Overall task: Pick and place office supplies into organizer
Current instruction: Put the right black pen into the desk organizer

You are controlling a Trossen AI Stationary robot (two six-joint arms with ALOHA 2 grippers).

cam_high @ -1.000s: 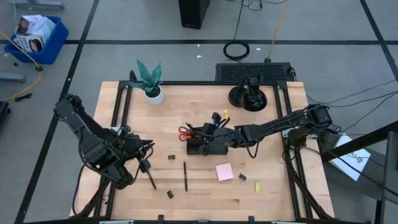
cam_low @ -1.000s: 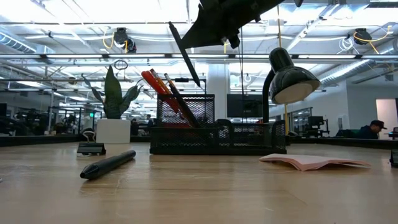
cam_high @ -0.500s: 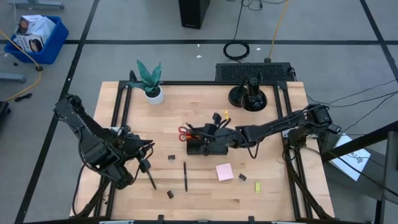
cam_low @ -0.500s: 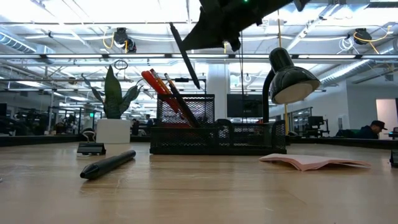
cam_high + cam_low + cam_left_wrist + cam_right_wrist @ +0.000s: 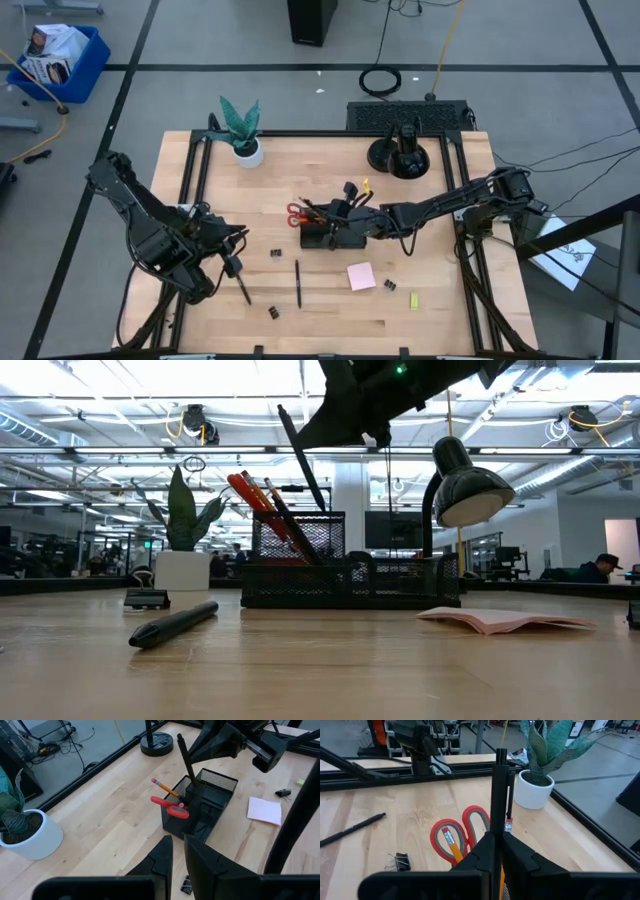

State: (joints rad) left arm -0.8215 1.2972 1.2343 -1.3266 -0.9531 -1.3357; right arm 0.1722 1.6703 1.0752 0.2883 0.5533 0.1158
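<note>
Standing pinched between the right jaws: black pen.

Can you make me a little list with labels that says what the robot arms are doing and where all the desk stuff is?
right gripper: shut on a black pen, held tilted over the organizer
left gripper: shut on another pen, at the table's left side
inside the organizer: red-handled scissors and orange pencils
loose on the table: one pen, pink sticky-note pad, binder clips, small yellow-green piece
not part of the job: potted plant
</note>
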